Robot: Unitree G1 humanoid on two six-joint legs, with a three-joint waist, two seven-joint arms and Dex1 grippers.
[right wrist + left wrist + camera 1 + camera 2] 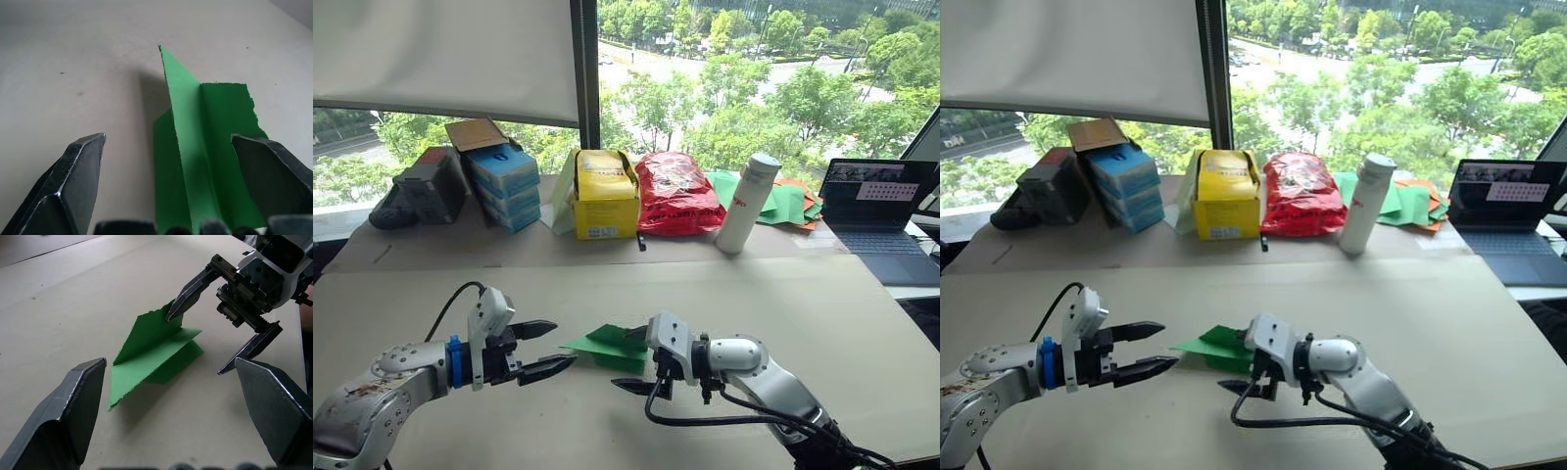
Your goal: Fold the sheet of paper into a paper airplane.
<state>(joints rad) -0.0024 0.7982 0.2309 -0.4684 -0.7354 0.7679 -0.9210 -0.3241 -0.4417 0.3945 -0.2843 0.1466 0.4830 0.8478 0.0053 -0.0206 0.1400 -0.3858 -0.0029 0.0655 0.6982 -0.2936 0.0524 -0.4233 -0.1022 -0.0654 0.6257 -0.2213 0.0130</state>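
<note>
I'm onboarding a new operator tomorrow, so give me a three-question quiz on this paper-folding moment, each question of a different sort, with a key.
1. True or false: the folded bright green paper airplane lies on the beige table between the left gripper and the right gripper.
2. Multiple choice: the fingers of both grippers are A) spread open, B) shut on the paper, C) shut on nothing.
3. Fill in: at the table's far edge, the white cylindrical bottle stands between the red plastic bag and the open ____.

Key: 1 true; 2 A; 3 laptop.
</note>
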